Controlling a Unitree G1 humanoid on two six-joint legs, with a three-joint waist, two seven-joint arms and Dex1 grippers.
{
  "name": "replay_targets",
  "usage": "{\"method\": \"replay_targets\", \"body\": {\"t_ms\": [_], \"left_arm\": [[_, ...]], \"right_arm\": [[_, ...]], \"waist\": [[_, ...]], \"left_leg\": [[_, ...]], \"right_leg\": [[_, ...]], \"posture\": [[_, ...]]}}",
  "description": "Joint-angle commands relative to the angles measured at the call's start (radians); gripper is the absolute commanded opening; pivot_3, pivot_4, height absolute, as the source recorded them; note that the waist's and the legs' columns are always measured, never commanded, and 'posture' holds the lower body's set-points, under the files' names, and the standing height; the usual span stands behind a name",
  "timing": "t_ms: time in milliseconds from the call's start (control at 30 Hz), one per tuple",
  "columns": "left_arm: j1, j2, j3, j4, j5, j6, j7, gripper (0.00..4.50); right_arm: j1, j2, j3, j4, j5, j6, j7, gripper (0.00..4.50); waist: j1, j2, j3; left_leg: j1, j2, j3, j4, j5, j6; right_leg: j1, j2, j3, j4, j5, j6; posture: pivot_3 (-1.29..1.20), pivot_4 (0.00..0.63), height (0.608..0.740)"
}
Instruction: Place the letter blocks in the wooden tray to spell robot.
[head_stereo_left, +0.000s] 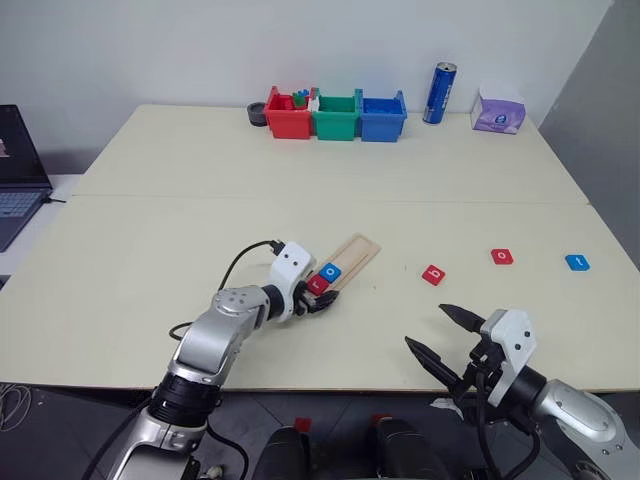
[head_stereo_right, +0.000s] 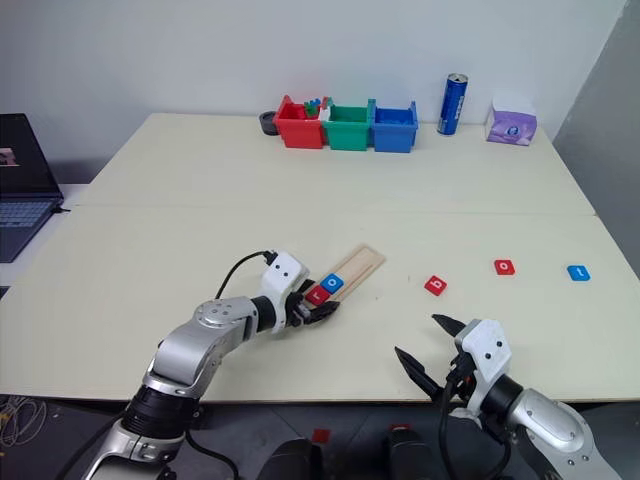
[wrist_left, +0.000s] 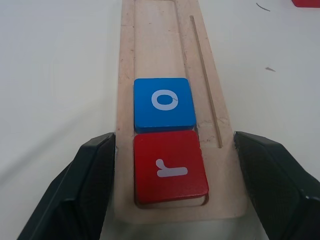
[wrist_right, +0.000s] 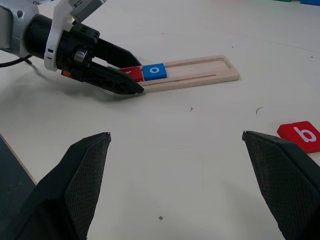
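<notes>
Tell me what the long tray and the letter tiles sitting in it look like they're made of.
The tray looks like pale unfinished wood: faint grain, matte surface, a routed groove. The red r tile and blue o tile have a smooth, slightly glossy painted coat with white letters and rounded edges; painted wood seems likely, though plastic can't be ruled out.

A white lowercase "r" stands on the red block (wrist_left: 171, 166) at the near end of the wooden tray (wrist_left: 205, 60), and a white "o" on the blue block (wrist_left: 164, 104) touching it in the groove. Loose on the counter (head_stereo_left: 180, 230), toward its right edge, a red block (wrist_right: 301, 135) bears a white "b", a second red block (head_stereo_right: 505, 267) an "o", and the blue block (head_stereo_right: 578, 272) nearest that edge a white mark too small to read. The lettering on the blue can (head_stereo_left: 439, 93) near the far edge cannot be read.
</notes>
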Motion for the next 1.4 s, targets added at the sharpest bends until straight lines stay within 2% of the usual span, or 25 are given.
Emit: {"method": "replay_targets", "body": {"t_ms": [33,167,300,400,500,700,900,1133,1400], "left_arm": [[0.011,0.024,-0.004,0.04,-0.004,0.0,-0.033,3.39],[-0.005,0.092,-0.032,0.078,-0.034,-0.085,-0.199,3.39],[-0.044,0.199,-0.103,0.162,-0.035,-0.316,-0.498,3.39],[-0.083,0.205,-0.142,0.227,-0.006,-0.452,-0.597,3.39],[-0.13,0.17,-0.17,0.291,0.015,-0.56,-0.654,3.39],[-0.18,0.075,-0.213,0.379,0.055,-0.664,-0.693,3.39],[-0.221,0.021,-0.242,0.448,0.098,-0.709,-0.714,3.39],[-0.259,-0.008,-0.263,0.494,0.147,-0.72,-0.719,3.39],[-0.261,-0.024,-0.281,0.48,0.183,-0.682,-0.701,3.39]], "right_arm": [[-0.011,-0.01,-0.007,-0.056,0.018,0.005,-0.002,4.5],[-0.019,-0.023,-0.005,-0.071,0.037,0.028,0.009,4.5],[-0.013,-0.068,-0.009,-0.084,0.061,0.055,0.044,4.5],[0.021,-0.103,-0.024,-0.085,0.064,0.059,0.066,4.5],[0.083,-0.137,-0.072,-0.084,0.056,0.044,0.088,4.5],[0.178,-0.139,-0.177,-0.101,0.063,0.025,0.096,4.5],[0.263,-0.143,-0.27,-0.113,0.077,0.021,0.133,4.5],[0.276,-0.173,-0.348,-0.076,0.07,0.013,0.194,4.5],[0.246,-0.178,-0.349,-0.068,0.073,0.027,0.2,4.5]], "waist": [[0.0,0.0,0.0],[-0.002,0.0,0.0],[-0.001,0.0,0.0],[0.003,0.0,0.0],[0.011,0.0,0.0],[0.011,-0.001,0.0],[0.003,0.0,0.0],[0.004,0.0,0.0],[0.005,0.001,-0.002]], "left_leg": [[0.0,0.0,0.0,0.0,0.0,0.0],[0.0,0.0,0.0,0.0,0.0,0.0],[0.0,-0.001,0.001,0.0,0.0,0.0],[0.0,-0.001,0.002,0.0,0.0,0.0],[-0.002,-0.001,0.002,0.001,0.0,0.0],[-0.003,-0.001,0.003,0.001,0.0,0.0],[-0.002,-0.002,0.002,0.001,0.0,0.0],[-0.002,-0.002,0.002,0.002,0.0,0.0],[-0.002,-0.002,0.002,0.002,0.0,0.0]], "right_leg": [[0.0,0.0,0.0,0.0,0.0,0.0],[0.0,0.001,0.0,0.0,0.0,0.0],[0.0,0.001,-0.001,0.0,-0.001,-0.001],[0.0,0.001,-0.001,0.0,-0.001,-0.002],[0.0,0.0,-0.002,-0.001,-0.001,-0.001],[0.0,0.0,-0.002,-0.001,-0.001,-0.001],[0.0,0.003,-0.002,0.0,-0.001,-0.001],[0.001,0.003,-0.002,0.0,-0.001,-0.001],[0.001,0.002,-0.002,0.0,-0.001,-0.001]], "posture": [[0.0,0.15,0.74],[0.0,0.15,0.74],[0.0,0.15,0.74],[0.0,0.15,0.74],[0.0,0.15,0.74],[0.0,0.15,0.74],[0.0,0.15,0.74],[0.0,0.15,0.74],[0.0,0.15,0.74]]}}
